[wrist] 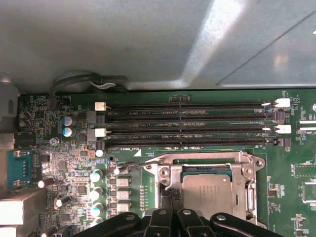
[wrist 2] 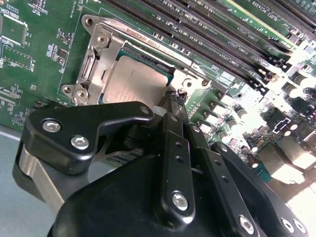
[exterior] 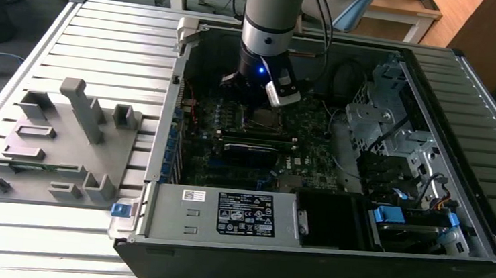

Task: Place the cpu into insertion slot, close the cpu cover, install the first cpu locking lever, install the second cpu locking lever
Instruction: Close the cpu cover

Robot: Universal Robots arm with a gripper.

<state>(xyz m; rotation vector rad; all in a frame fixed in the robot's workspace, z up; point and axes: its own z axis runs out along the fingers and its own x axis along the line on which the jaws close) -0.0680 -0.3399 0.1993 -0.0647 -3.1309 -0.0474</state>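
The cpu (wrist 2: 133, 81) (wrist: 210, 190) lies flat in the insertion slot (exterior: 265, 118), its dull grey top showing through the cut-out of the silver cpu cover (wrist 2: 96, 61) (wrist: 247, 173), which lies down over it. My gripper (wrist 2: 173, 98) (wrist: 170, 200) (exterior: 260, 111) is shut, its tips touching the cover's rim at one corner of the slot. Nothing is pinched between them. A thin wire locking lever (wrist: 129, 165) sticks out sideways from the slot's edge. The gripper body hides the near side of the slot in both wrist views.
Long black memory slots (wrist: 187, 123) (wrist 2: 222, 29) run beside the socket. Capacitors (wrist: 96, 195) stand close by. The case's metal wall (wrist: 148, 39) rises behind the board. A power supply (exterior: 223, 211), a drive cage (exterior: 384, 124) and a grey fixture tray (exterior: 50, 142) lie around.
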